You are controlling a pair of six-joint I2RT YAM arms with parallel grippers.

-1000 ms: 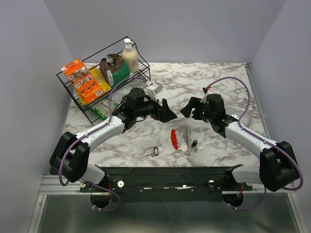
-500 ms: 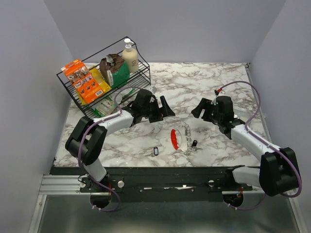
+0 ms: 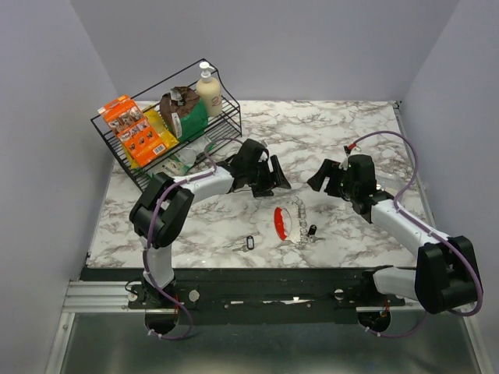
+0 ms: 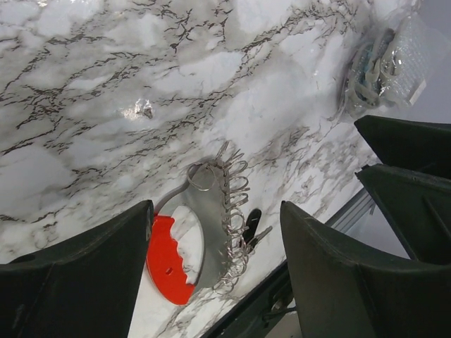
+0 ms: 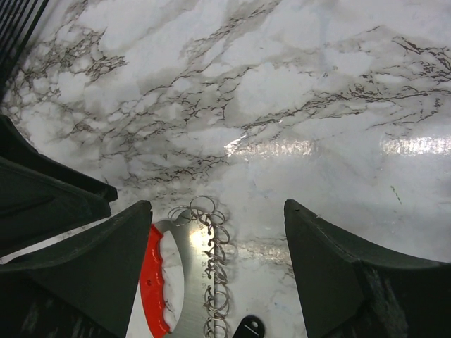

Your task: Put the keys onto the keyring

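Note:
The keyring lies flat on the marble table: a red arc handle (image 3: 278,223) joined to a silvery plate with a row of wire rings (image 3: 299,221). One small dark key (image 3: 312,231) lies just right of the rings; the other (image 3: 250,242) lies to the lower left, apart. My left gripper (image 3: 271,176) is open and empty, up-left of the keyring. My right gripper (image 3: 320,178) is open and empty, up-right of it. The left wrist view shows the handle (image 4: 169,264), rings (image 4: 232,225) and one key (image 4: 250,222) between my open fingers (image 4: 77,282). The right wrist view shows the handle (image 5: 153,282), rings (image 5: 215,271) and key (image 5: 248,327).
A black wire rack (image 3: 231,117) at the back left holds orange boxes (image 3: 134,128), a green-brown bag (image 3: 183,109) and a soap bottle (image 3: 208,87). A clear plastic packet (image 3: 183,162) lies in front of it. The table's front edge rail (image 3: 257,273) runs just below the keys.
My left gripper has moved right, closer to the keyring. My right gripper shifted slightly right. The keyring and keys have not moved.

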